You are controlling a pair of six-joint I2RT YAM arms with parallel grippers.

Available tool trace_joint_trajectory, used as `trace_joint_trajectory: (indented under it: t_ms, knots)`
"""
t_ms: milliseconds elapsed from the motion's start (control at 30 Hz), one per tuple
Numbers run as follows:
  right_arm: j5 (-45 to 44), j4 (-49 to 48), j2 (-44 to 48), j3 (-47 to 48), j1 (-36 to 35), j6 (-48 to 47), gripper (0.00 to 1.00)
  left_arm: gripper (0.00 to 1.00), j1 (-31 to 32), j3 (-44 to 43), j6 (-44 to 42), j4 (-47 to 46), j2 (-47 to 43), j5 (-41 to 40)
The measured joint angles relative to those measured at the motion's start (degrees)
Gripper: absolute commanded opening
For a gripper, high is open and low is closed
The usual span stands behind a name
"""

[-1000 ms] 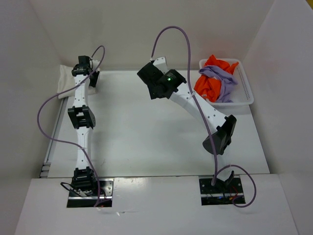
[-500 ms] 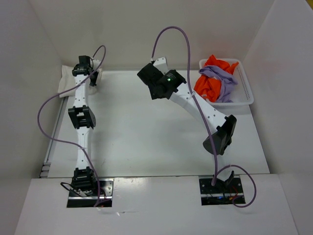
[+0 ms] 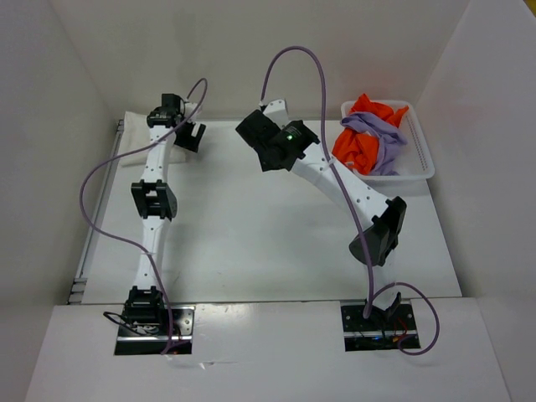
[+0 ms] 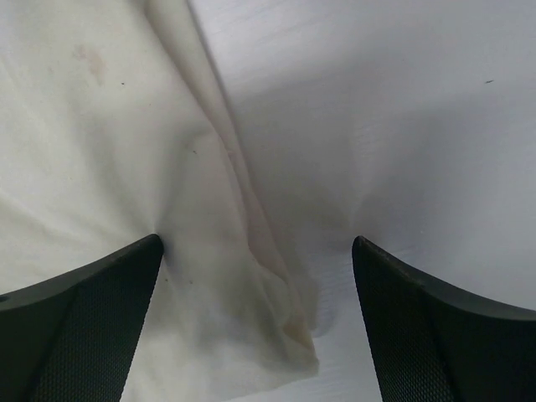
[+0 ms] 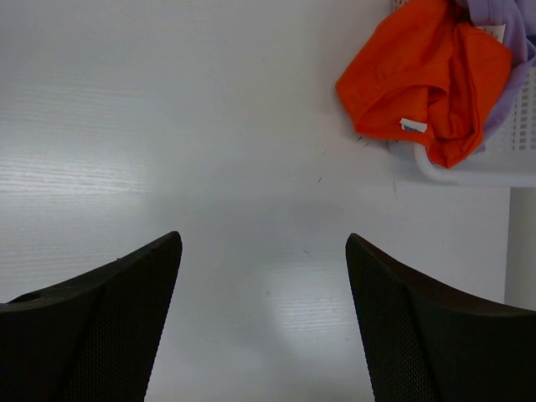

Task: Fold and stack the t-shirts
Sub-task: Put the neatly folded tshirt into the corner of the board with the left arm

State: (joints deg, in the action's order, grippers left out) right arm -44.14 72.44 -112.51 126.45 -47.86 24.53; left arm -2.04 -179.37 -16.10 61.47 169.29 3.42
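The white t-shirt [image 4: 126, 167] lies folded on the table under my left gripper [image 4: 255, 243], one corner of it between the wide-open jaws; nothing is gripped. From above, that left gripper [image 3: 188, 134] hangs over the far left of the table, and the white cloth hardly stands out against the white top. The orange t-shirt [image 3: 358, 144] and the light purple t-shirt [image 3: 377, 130] lie bunched in the white basket [image 3: 423, 161]. My right gripper [image 3: 253, 130] hovers open over bare table at the far middle. Its wrist view shows the orange t-shirt [image 5: 419, 75] spilling over the basket rim [image 5: 469, 172].
The basket stands at the table's far right corner, close to the right wall. White walls close in the back and both sides. A metal rail [image 3: 92, 226] runs along the table's left edge. Each arm trails a purple cable [image 3: 293, 50].
My left gripper, partly closed, moved right from the far left corner, then opened wide. The white t-shirt that hung past the left table edge is gone from there. The right arm stayed still.
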Motion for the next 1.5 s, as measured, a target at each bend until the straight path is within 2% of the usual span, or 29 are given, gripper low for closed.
trace_joint_trajectory:
  t_ms: [200,400,633,1033,1300,1500]
  knots:
    - [-0.1,0.0,0.1,-1.4,-0.1,0.0,0.84,1.0,-1.9,0.5,2.3,-1.3,-2.8,1.6]
    - [-0.1,0.0,0.1,-1.5,-0.3,0.0,0.84,1.0,-9.5,0.5,4.7,-9.7,-7.4,1.6]
    - [-0.4,0.7,-0.5,0.7,-0.3,-0.2,0.84,1.0,-16.8,0.4,4.2,-16.6,-6.6,-6.1]
    - [-1.2,0.9,-0.5,1.0,-0.4,-0.4,0.84,1.0,-16.9,0.4,-0.2,-19.5,0.7,-15.3]
    - [-3.4,0.9,0.3,0.8,0.4,-0.3,0.88,1.0,-16.9,0.4,-1.8,-20.0,2.9,-19.6]
    - [-5.0,0.9,3.4,0.6,6.3,0.1,0.91,1.0,-16.9,0.4,-1.7,-20.0,2.6,-21.0]
